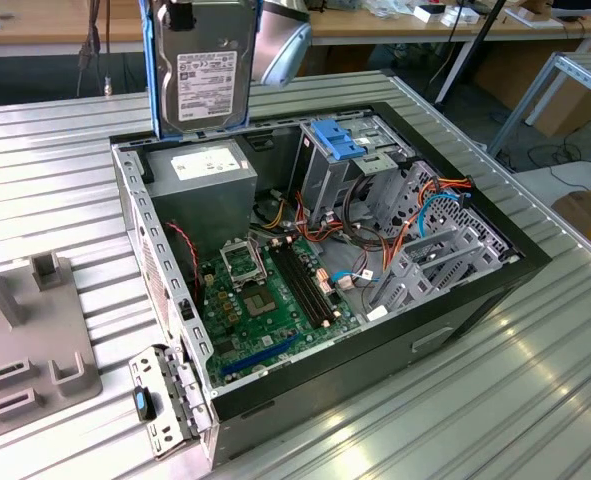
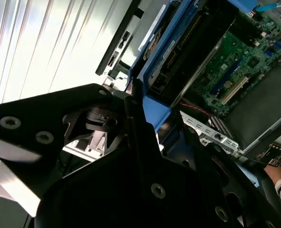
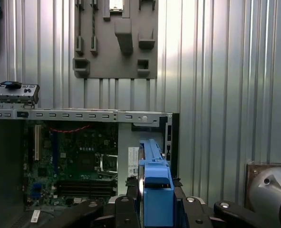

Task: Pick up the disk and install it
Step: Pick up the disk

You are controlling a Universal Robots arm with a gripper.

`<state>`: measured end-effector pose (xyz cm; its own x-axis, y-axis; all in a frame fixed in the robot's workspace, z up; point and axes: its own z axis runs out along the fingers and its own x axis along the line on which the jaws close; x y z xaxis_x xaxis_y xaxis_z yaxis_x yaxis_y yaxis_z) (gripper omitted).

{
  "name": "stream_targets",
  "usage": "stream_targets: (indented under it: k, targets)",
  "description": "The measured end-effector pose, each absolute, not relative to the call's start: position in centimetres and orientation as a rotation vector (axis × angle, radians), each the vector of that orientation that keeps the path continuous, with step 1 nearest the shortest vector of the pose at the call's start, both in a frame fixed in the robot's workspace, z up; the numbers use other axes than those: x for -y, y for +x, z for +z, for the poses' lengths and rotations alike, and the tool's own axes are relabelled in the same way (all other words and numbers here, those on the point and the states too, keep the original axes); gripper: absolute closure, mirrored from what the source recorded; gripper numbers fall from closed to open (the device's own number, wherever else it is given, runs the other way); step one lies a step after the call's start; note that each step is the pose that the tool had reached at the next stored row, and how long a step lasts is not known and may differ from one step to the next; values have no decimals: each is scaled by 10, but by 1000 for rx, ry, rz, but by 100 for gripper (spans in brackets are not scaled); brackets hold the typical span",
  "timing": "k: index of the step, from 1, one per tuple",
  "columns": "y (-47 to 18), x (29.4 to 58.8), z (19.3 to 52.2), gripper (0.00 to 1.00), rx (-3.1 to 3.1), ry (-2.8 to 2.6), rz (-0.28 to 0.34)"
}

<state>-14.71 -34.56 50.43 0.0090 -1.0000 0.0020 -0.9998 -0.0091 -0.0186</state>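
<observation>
The disk (image 1: 203, 70) hangs upright above the back left corner of the open computer case (image 1: 520, 262) in the exterior view. It is a grey drive with a white label and bright blue side rails. My gripper (image 1: 187, 12) is shut on its upper end at the frame's top edge. In the first wrist view I look down one blue rail of the disk (image 3: 155, 187), with the gripper (image 3: 155, 209) clamped on both sides. In the second wrist view the disk (image 2: 176, 45) points toward the motherboard.
Inside the case are a grey power supply (image 1: 200, 172), a green motherboard (image 1: 275, 300), a blue latch (image 1: 337, 138) on the drive bay, and metal drive cages (image 1: 430, 265) with cables. A grey fixture plate (image 1: 35, 350) lies at the exterior view's left. A person's hand (image 2: 279, 176) shows near the case.
</observation>
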Motion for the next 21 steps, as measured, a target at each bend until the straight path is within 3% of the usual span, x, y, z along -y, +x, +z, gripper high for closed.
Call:
stream_targets:
  k: [13,21]
  targets:
    - [-108,346,504,63,-2203,-2223,-23]
    - [-107,373,504,63,-2203,-2223,-23]
